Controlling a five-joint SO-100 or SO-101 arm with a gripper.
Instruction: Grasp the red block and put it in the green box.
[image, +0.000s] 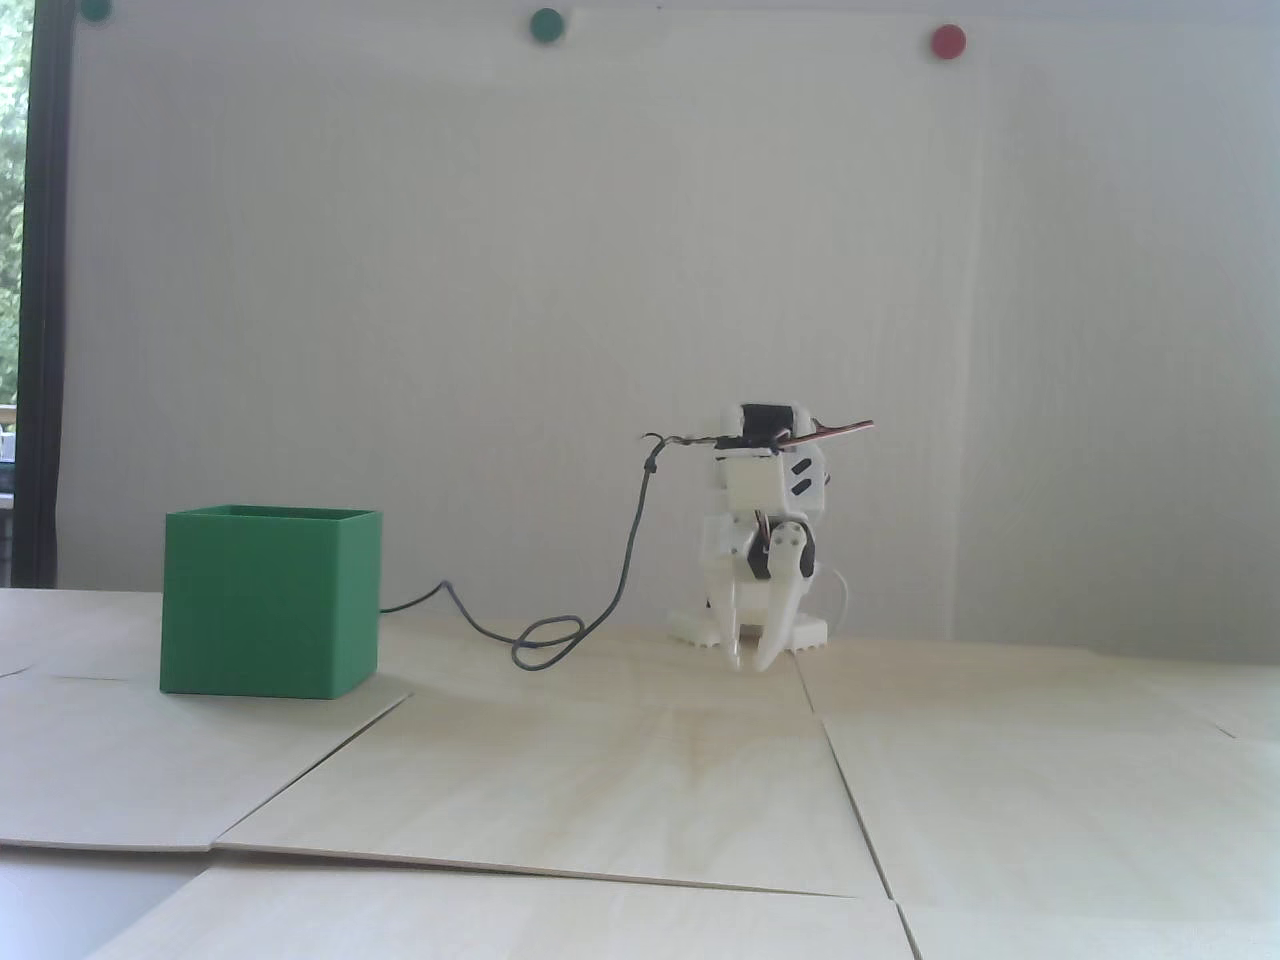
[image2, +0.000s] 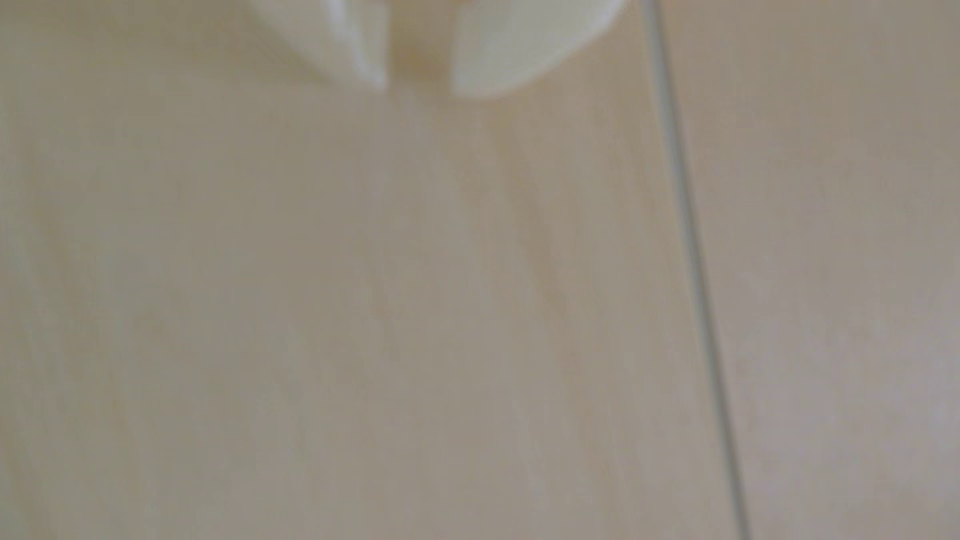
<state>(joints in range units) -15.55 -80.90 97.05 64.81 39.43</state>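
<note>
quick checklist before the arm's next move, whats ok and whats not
1. Red block located: not ok, it shows in neither view.
2. Gripper empty: ok, nothing between the fingertips in the wrist view.
3. Jaws parted: ok, a small gap shows; likely needs widening for a grasp.
4. Green box upright, top open: ok, at the left of the fixed view.
5. Box contents: cannot tell, the inside is hidden.
6. Grey cable away from the gripper: ok, looped between box and arm.
</note>
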